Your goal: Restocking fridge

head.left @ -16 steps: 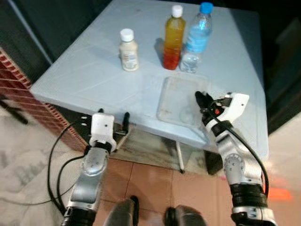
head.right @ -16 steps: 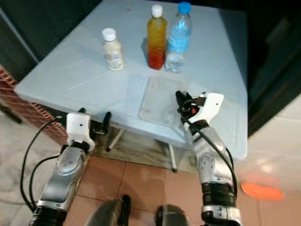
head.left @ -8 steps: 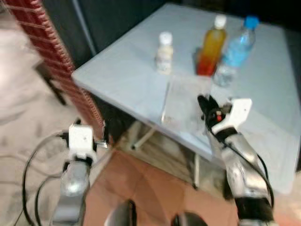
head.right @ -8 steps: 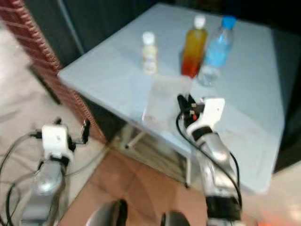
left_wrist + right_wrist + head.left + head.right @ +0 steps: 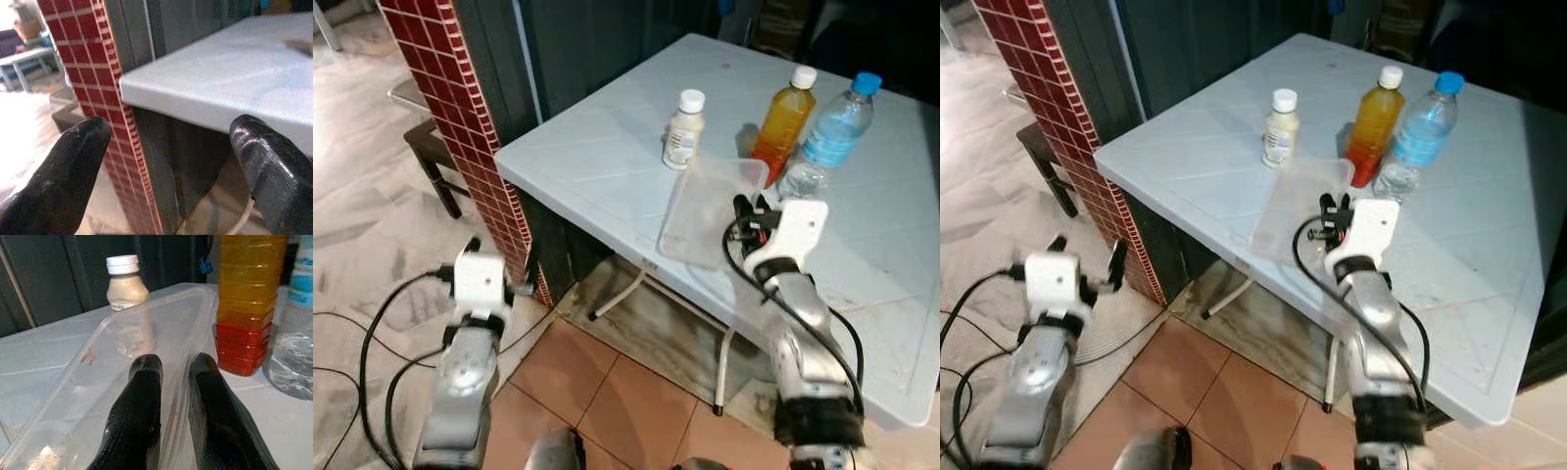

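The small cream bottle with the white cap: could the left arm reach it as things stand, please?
Probably not: the left gripper hangs open clear of the table edge, beside the brick pillar, well short of the cream bottle.

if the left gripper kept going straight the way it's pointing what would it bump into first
Probably the dark panel under the table edge, beside the brick pillar. The left gripper has open jaws; depth is unclear.

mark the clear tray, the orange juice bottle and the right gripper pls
clear tray (image 5: 700,201), left eye view, on its flat bottom.
orange juice bottle (image 5: 780,125), left eye view, on its body.
right gripper (image 5: 173,382), right wrist view, between the fingertips pinching the tray's rim.
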Available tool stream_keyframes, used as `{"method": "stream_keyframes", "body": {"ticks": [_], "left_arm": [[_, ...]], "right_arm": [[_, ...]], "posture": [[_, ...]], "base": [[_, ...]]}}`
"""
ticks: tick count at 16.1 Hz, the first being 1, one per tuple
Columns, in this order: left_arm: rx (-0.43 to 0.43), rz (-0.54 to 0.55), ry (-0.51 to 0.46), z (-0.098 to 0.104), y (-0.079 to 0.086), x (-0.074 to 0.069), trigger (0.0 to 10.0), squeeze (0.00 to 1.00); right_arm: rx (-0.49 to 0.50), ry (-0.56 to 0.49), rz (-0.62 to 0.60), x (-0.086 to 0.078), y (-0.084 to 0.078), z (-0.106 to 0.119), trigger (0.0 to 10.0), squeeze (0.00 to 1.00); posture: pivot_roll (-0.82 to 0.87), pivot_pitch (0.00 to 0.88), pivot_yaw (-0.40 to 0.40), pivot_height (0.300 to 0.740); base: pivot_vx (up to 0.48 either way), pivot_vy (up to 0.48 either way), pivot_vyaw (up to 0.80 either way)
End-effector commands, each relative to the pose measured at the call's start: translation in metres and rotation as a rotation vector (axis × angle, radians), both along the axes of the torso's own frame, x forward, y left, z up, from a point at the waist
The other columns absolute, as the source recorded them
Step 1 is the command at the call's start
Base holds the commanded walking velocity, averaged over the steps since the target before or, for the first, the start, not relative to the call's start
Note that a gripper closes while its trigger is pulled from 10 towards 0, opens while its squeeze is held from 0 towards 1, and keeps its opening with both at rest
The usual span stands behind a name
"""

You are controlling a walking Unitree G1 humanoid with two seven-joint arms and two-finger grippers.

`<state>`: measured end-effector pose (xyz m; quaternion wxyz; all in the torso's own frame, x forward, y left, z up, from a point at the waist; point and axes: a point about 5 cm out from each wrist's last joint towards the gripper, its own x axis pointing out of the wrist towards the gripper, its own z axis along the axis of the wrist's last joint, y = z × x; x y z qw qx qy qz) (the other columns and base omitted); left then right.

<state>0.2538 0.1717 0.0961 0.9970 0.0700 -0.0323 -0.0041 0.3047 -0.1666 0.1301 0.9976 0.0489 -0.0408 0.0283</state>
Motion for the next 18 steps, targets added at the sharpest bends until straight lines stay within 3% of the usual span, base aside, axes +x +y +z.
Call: {"method": "stream_keyframes", "body": {"ticks": [1, 3, 5, 8, 10, 12, 18], "left_arm": [[0.006, 0.0, 0.013, -0.004, -0.001, 0.0, 10.0, 0.0], [-0.017, -0.005, 0.063, -0.009, -0.001, -0.006, 10.0, 0.0], [0.01, -0.004, 0.094, -0.018, -0.002, -0.015, 10.0, 0.0], [0.011, 0.003, 0.095, -0.019, 0.004, -0.018, 10.0, 0.0], [0.003, 0.02, 0.091, -0.015, 0.005, -0.017, 10.0, 0.0], [0.005, 0.012, 0.093, -0.014, 0.001, -0.019, 10.0, 0.0], [-0.007, 0.015, 0.109, -0.012, 0.002, -0.026, 10.0, 0.0]], "right_arm": [[-0.001, 0.053, -0.01, -0.003, -0.003, -0.012, 10.0, 0.0], [0.064, 0.078, -0.118, -0.011, -0.009, -0.016, 10.0, 0.0], [0.051, 0.137, -0.07, -0.026, -0.006, -0.026, 10.0, 0.0], [0.048, 0.072, 0.011, -0.05, -0.004, -0.023, 10.0, 0.0], [0.011, 0.129, 0.031, -0.082, -0.015, -0.031, 10.0, 0.0], [-0.025, 0.134, 0.056, -0.088, -0.018, -0.028, 10.0, 0.0], [-0.041, 0.078, 0.091, -0.072, -0.016, -0.008, 10.0, 0.0]], "posture": [[0.02, 0.0, 0.039, 0.74], [0.01, 0.0, 0.057, 0.74], [0.0, 0.0, 0.057, 0.74], [-0.01, 0.0, 0.053, 0.74], [-0.02, 0.0, 0.052, 0.74], [-0.03, 0.025, 0.05, 0.74], [-0.02, 0.061, 0.042, 0.74]], "base": [[0.0, 0.0, 0.0], [0.0, 0.0, 0.0], [0.0, 0.0, 0.0], [0.0, 0.0, 0.0], [0.0, 0.0, 0.0], [0.0, 0.0, 0.0], [0.0, 0.0, 0.77]]}}
